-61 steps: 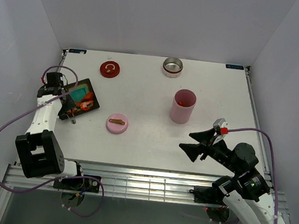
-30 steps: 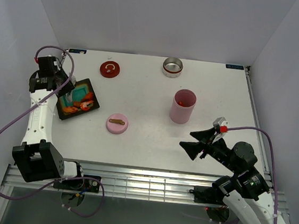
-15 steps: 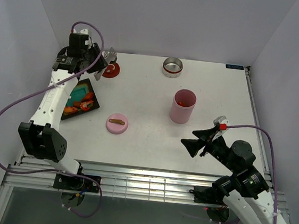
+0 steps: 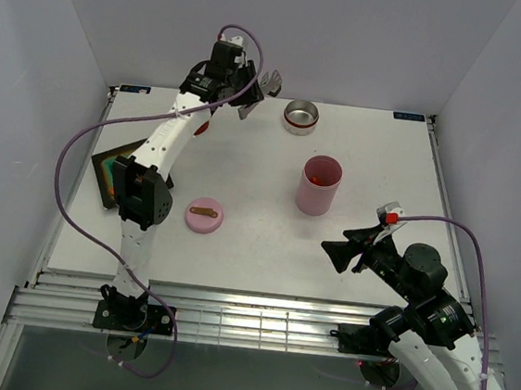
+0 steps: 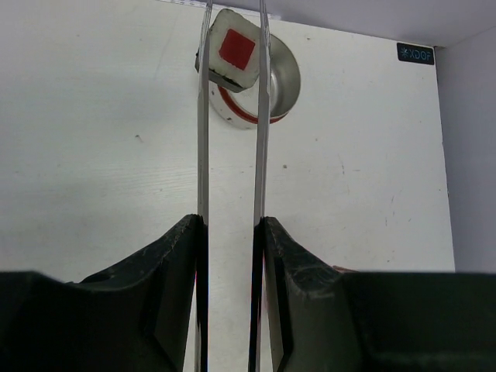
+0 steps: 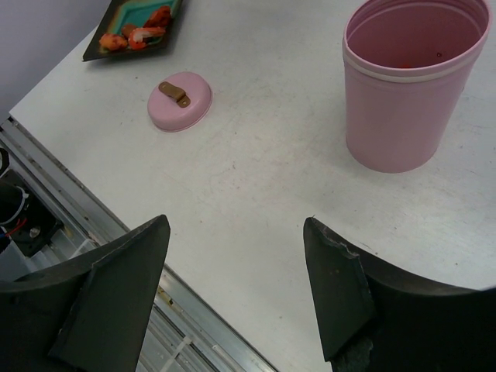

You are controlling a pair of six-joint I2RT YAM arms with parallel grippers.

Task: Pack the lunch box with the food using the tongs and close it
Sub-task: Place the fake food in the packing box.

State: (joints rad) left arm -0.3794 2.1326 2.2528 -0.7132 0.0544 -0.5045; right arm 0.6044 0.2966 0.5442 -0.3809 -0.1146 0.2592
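My left gripper [image 4: 250,99] [image 5: 230,225] is shut on the tongs [image 5: 203,139], held high over the back of the table. The tong tips pinch a white square food piece with a red centre [image 5: 232,48], hanging left of the open silver lunch box tin [image 4: 300,116] [image 5: 275,85]. A tall pink pot [image 4: 319,184] [image 6: 411,85] stands open with a red piece inside. More orange food [image 6: 143,32] lies in the black tray [image 4: 109,177]. My right gripper [image 4: 355,249] [image 6: 236,225] is open and holds nothing, high over the table near the front right.
A pink lid [image 4: 204,214] [image 6: 180,101] lies front of centre. A red lid [image 4: 199,126] is mostly hidden behind my left arm. The left arm stretches across the left half of the table. White walls close in the back and sides.
My left arm has swung from the tray at the left up to the back of the table, carrying the tongs and the white piece towards the silver tin. The right arm has barely moved.
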